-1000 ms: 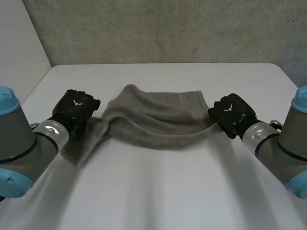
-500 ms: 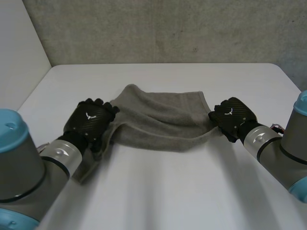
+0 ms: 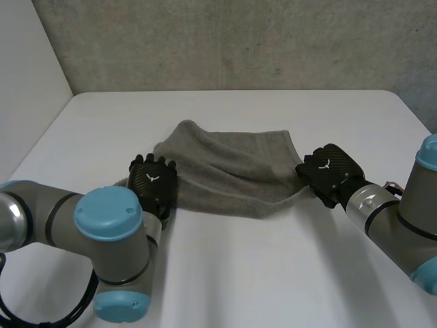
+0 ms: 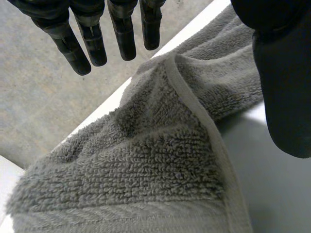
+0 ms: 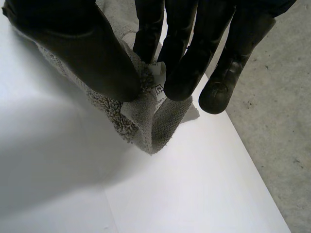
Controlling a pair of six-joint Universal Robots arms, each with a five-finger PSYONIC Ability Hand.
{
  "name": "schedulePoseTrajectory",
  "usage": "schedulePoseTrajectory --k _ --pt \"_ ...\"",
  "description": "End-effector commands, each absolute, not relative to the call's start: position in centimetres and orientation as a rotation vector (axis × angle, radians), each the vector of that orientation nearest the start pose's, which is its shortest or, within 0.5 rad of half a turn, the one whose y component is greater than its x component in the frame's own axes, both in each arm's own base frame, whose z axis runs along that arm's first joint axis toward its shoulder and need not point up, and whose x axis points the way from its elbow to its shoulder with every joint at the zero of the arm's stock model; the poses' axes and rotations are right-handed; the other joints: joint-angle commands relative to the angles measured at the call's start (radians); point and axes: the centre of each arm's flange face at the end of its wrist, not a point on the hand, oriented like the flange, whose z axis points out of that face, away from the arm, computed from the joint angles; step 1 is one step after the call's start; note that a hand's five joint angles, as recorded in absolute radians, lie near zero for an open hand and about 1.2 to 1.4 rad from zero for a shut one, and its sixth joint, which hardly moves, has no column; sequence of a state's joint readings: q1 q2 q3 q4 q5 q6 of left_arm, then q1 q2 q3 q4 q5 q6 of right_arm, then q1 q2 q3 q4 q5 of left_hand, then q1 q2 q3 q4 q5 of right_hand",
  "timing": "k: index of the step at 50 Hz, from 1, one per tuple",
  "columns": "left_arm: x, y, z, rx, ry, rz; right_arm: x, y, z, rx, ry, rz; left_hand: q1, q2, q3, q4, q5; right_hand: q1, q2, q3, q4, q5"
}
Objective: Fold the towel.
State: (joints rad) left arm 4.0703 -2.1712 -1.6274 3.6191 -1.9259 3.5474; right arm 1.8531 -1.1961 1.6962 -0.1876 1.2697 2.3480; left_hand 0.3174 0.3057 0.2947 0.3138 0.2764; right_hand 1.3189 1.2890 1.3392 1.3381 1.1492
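White counter (image 3: 239, 273), rough grey wall (image 3: 239, 41) behind. Grey terry towel (image 3: 232, 171) lies bunched across the counter's middle, long axis left to right, its far-left part humped and creased. Soft, light, limp: I'd expect it to sag and drag rather than hold shape. The hemmed edge looks like the firmest hold, so take it at the corners.

Right hand (image 3: 328, 171) is at the towel's right end, thumb and fingers (image 5: 184, 73) pinching that corner, care label (image 5: 158, 82) right at the fingertips. Left hand (image 3: 153, 186) is at the towel's left end, fingers (image 4: 92, 43) straight and spread, thumb apart, cloth under the palm but not pinched. It needs a grip on the left hem before any lift.

Room: bare counter toward both near and far edges, enough to swing a fold either way. Left and right edges are well apart from the cloth.
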Motion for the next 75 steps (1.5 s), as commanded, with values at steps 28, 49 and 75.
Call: schedulePoseTrajectory --k 28,49,75 --pt "-25.5 -27.6 17.3 0.657 1.901 -1.902 24.4 -27.8 16.7 -1.553 2.045 -1.895 0.072 0.084 0.095 0.076 -0.061 0.077 0.107 0.057 0.058 0.073" --pt "-23.0 -26.8 16.2 0.787 2.006 -1.731 23.5 -29.0 17.5 -1.439 2.108 -1.931 0.727 0.739 0.75 0.73 0.593 0.077 0.107 0.057 0.058 0.073" --pt "-23.0 -24.0 39.1 0.695 1.583 -2.319 21.2 -26.6 41.5 -1.263 1.897 -2.312 1.079 1.091 1.102 1.082 0.945 0.077 0.107 0.057 0.058 0.073"
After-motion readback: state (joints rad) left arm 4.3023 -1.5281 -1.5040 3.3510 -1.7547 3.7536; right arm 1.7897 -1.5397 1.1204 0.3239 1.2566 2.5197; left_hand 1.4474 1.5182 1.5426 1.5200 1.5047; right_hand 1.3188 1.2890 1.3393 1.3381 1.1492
